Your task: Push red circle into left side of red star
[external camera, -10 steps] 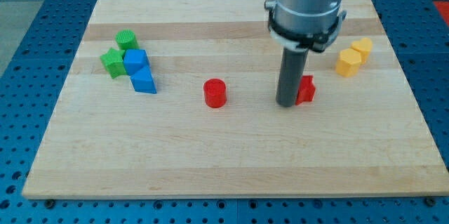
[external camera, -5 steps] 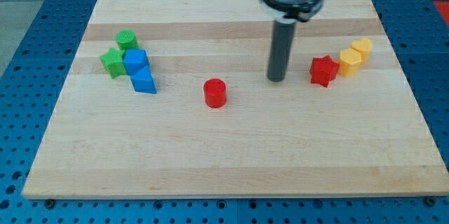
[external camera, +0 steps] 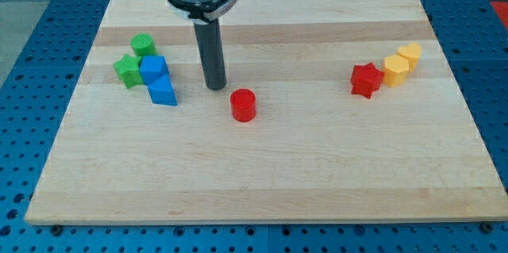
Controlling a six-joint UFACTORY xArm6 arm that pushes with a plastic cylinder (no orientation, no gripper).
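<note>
The red circle (external camera: 244, 105), a short red cylinder, stands a little left of the board's middle. The red star (external camera: 365, 79) lies far to its right, touching the yellow blocks. My tip (external camera: 215, 86) rests on the board just up and left of the red circle, a small gap apart from it. The rod rises straight from the tip to the arm's grey body at the view's top.
Two yellow blocks (external camera: 395, 70) (external camera: 409, 54) sit right of the red star. At the left stands a cluster: two green blocks (external camera: 143, 45) (external camera: 125, 70) and two blue blocks (external camera: 152, 68) (external camera: 162, 91). The wooden board (external camera: 262, 174) lies on a blue perforated table.
My tip has swept from beside the red star leftward across the board to just up-left of the red circle. The red star ended up shifted right, against the yellow blocks.
</note>
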